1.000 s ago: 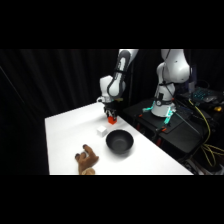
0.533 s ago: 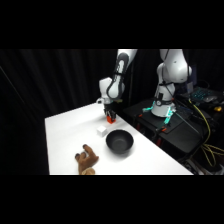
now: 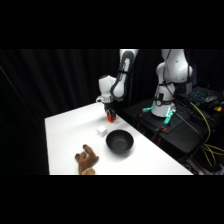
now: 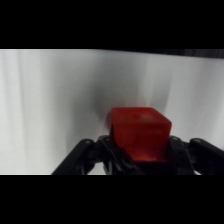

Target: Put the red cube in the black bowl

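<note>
Black curtains are hanging behind a white bench [image 3: 65,135], and everything is sitting on that bright top. From above, the white arm [image 3: 120,82] is reaching down, and its pincer [image 3: 111,118] is pinching the red cube [image 3: 111,117] between its two fingers. In the wrist view the cube [image 4: 140,132] is filling the middle of the frame, with the black linkage of the pincer [image 4: 140,155] wrapping around its lower sides and bare bench [image 4: 50,110] showing beyond it. Whether the cube is touching the bench or hanging just above it is not something I can tell.

Moving outward, a small white cube [image 3: 102,131] is lying on the bench just in front of the pincer. Near that, toward the bench's right edge, the black bowl [image 3: 119,142] is sitting upright, apart from the red cube. Farther toward the front edge, a brown hand-shaped object [image 3: 87,161] is resting on the bench. Beyond the bench on the right, the arm's base [image 3: 162,107] is standing on a dark stand, with yellow cables [image 3: 207,125] trailing beside it.
</note>
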